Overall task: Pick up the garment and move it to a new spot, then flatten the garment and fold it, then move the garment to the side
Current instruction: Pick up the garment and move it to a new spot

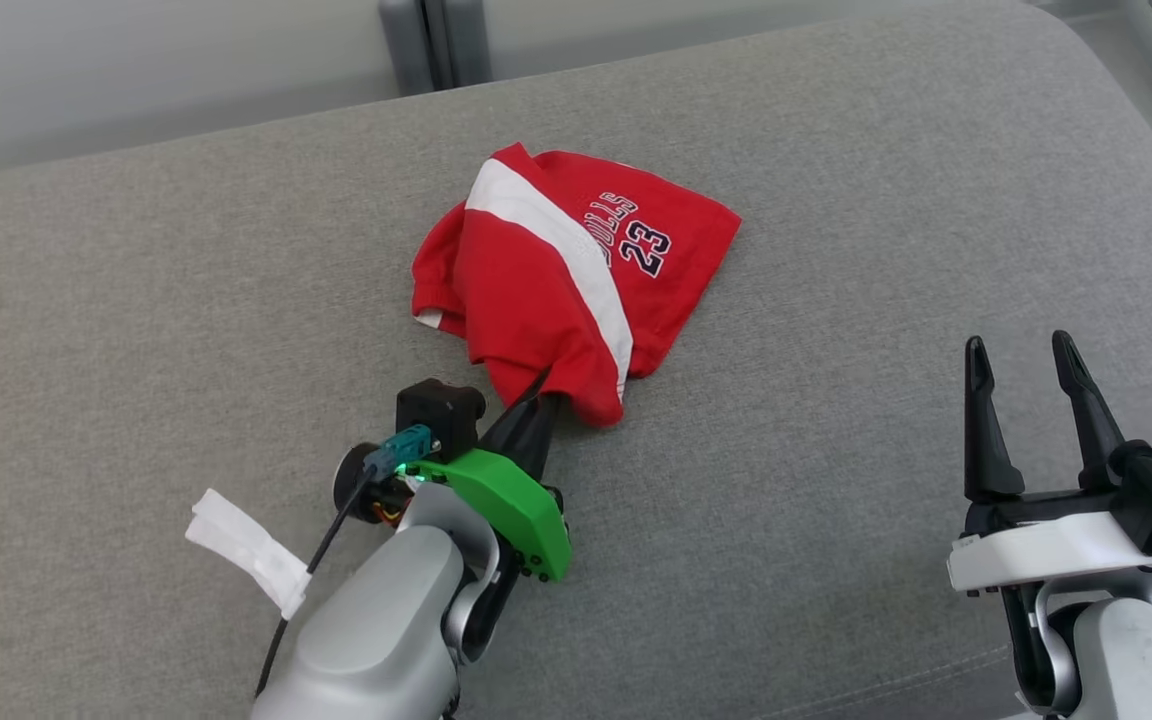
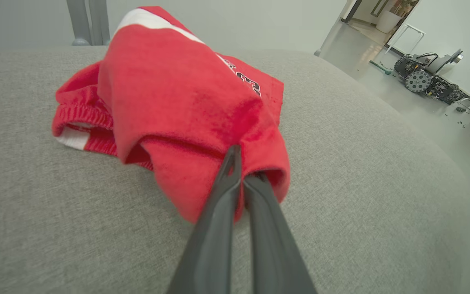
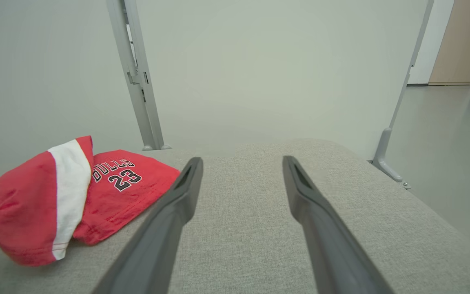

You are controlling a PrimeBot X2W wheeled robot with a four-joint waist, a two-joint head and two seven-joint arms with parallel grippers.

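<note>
On grey cushion (image 1: 836, 200), left gripper (image 1: 544, 388) pinched red garment (image 1: 536, 260) at its 6 o'clock hem; right gripper (image 1: 1024, 360) sat spread at 4 o'clock, apart.

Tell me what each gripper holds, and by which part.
The left gripper is shut on the red garment, pinching its bunched near edge. The right gripper is open, holding nothing.

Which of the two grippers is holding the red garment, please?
The left gripper, pinched shut on the near edge of the garment. The right gripper stands open, clear of it.
</note>
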